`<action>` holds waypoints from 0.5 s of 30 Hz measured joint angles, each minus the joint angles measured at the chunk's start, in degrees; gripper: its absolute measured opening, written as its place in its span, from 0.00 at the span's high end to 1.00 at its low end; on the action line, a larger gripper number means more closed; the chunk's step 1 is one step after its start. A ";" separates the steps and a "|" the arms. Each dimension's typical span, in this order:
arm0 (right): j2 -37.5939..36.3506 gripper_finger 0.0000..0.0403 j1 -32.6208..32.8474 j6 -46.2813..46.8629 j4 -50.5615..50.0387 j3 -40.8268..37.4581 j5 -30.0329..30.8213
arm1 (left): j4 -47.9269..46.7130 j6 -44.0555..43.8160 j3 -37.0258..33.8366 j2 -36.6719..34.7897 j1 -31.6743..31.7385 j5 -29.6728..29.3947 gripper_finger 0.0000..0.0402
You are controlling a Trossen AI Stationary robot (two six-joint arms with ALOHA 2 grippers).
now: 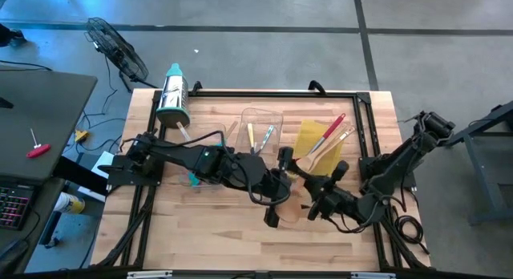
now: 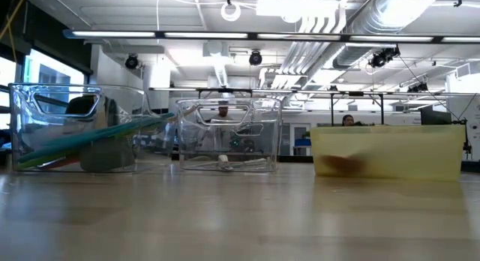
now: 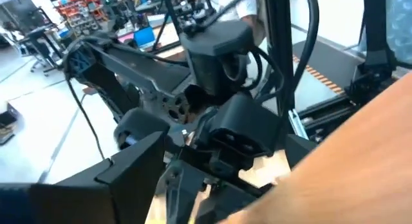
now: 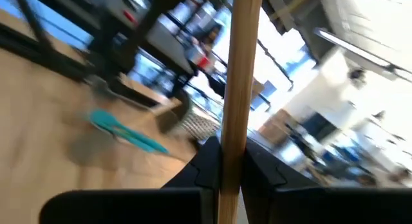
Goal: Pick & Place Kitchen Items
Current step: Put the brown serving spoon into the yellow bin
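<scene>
Right gripper [image 4: 232,161], mid-worktop, pinched a slim wooden utensil handle [image 4: 239,69]; left gripper [image 1: 276,191] beside it stood spread; risk: handle slipping or arms colliding.

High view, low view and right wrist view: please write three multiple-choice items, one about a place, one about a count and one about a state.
1. Where does the red utensil lie?
A. in the yellow bin
B. on the bare table
C. in the steel cylinder

2. How many bins stand on the table?
A. two
B. three
C. five

3. The right gripper is
A. open and empty
B. shut on a wooden handle
C. shut on a teal spatula

Answers:
1 A: its red end rests over the yellow floor.
2 B: the low view shows the left clear bin, the middle clear bin and the yellow one.
3 B: the handle stands clamped between its fingers.
</scene>
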 joint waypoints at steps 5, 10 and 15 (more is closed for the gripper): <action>-0.05 0.93 2.13 -3.85 -0.48 0.03 10.61 | -0.62 -0.74 -0.04 -1.32 -0.20 -3.89 0.21; -1.68 0.93 4.11 -2.97 -4.24 0.11 16.08 | -1.09 -4.14 -0.07 -3.60 -0.84 -7.81 0.22; -3.52 0.93 5.09 -1.70 -8.90 0.08 17.69 | -1.14 -5.72 0.02 -5.33 -2.10 -7.92 0.22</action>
